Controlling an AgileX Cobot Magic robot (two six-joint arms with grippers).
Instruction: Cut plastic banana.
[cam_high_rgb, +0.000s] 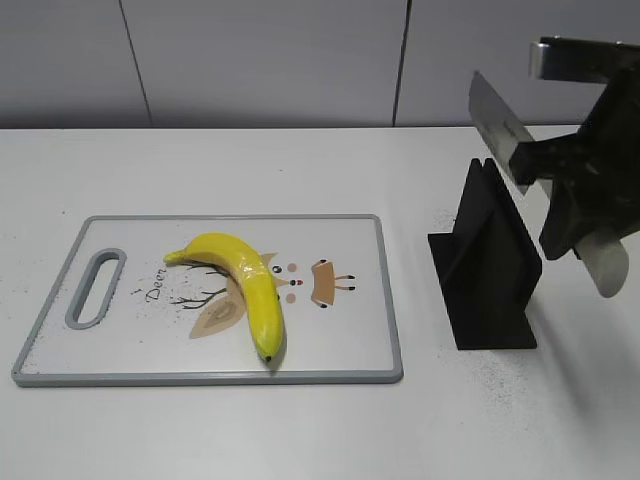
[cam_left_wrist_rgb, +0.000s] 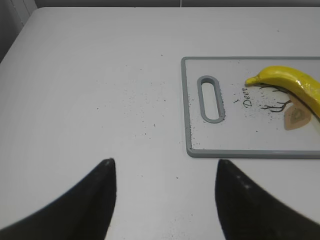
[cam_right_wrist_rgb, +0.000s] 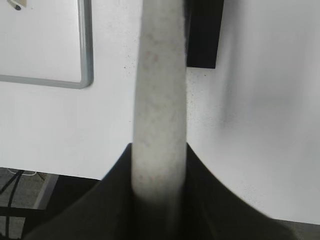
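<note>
The white tabletop (cam_high_rgb: 300, 430) runs back to a grey wall along the top of the exterior view. A broad bare strip lies below the cutting board (cam_high_rgb: 350, 340), and another sits between the board's right edge and the black knife stand (cam_high_rgb: 488, 270). In the left wrist view the tabletop's far edge shows along the top and its corner at the upper left, with wide bare surface on the left half of the frame.

The plastic banana (cam_high_rgb: 245, 285) lies on the cutting board, left of centre in the exterior view. Its long axis curves from the stem end at the middle left of the board down to a dark tip near the board's lower edge.

The right pincer (cam_high_rgb: 560, 170) sits at the upper right of the exterior view, clenched on the handle of the knife (cam_high_rgb: 500, 125). The blade slants up and left above the stand, clear of it. In the right wrist view the pale handle (cam_right_wrist_rgb: 160, 115) runs up the middle of the frame between the dark fingers (cam_right_wrist_rgb: 215, 200).

The left pincer (cam_left_wrist_rgb: 165, 172) hovers over bare tabletop, released, its fingers spread apart, with the board's handle slot (cam_left_wrist_rgb: 210, 98) near, up and to the right.
</note>
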